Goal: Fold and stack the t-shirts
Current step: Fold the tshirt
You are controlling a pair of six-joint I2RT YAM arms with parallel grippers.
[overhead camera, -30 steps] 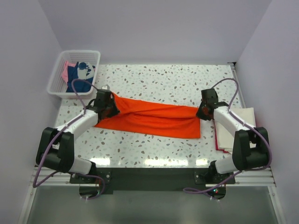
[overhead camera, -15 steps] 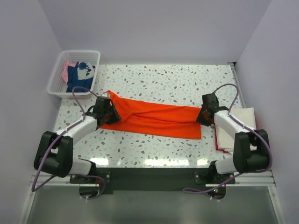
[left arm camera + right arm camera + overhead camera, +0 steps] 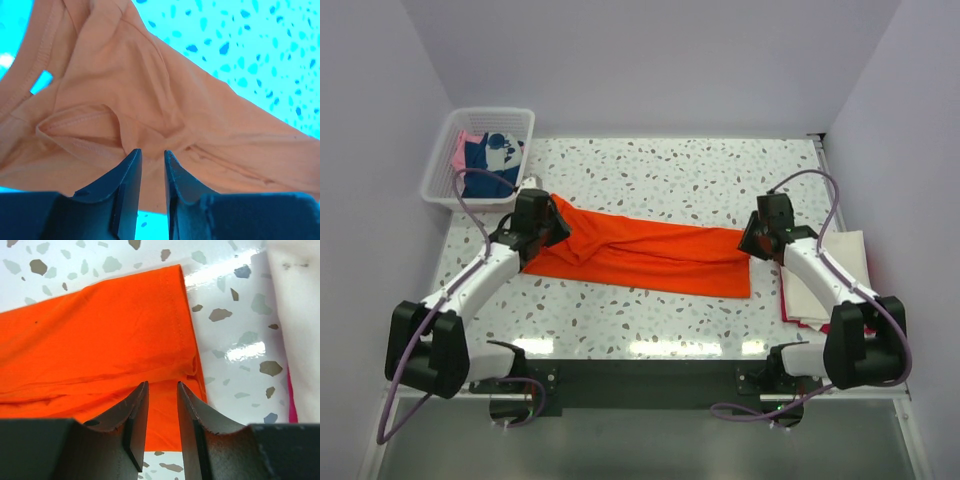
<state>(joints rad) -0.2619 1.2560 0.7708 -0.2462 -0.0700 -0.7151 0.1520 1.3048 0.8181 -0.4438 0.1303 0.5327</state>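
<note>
The bright orange t-shirt [image 3: 650,255] lies folded into a long band across the middle of the table. My left gripper [image 3: 548,230] hovers over its left end, where the collar and sleeve folds show in the left wrist view [image 3: 125,100]. Its jaws [image 3: 152,152] stand a narrow gap apart with nothing between them. My right gripper [image 3: 752,240] hovers over the right end, where the hem [image 3: 182,315] shows. Its jaws [image 3: 162,385] also stand slightly apart and empty. A cream-white shirt [image 3: 830,270] lies folded at the right on a red one [image 3: 788,305].
A white mesh basket [image 3: 490,112] at the back left holds a navy shirt [image 3: 485,165] and a pink one [image 3: 463,152]. The cream-white stack also shows in the right wrist view [image 3: 300,315], close to the orange hem. Walls enclose the table on three sides.
Both grippers dipped to the table at the shirt's ends and have come back up with jaws apart. The orange shirt now lies loose on the table, its left end spread with a peak.
</note>
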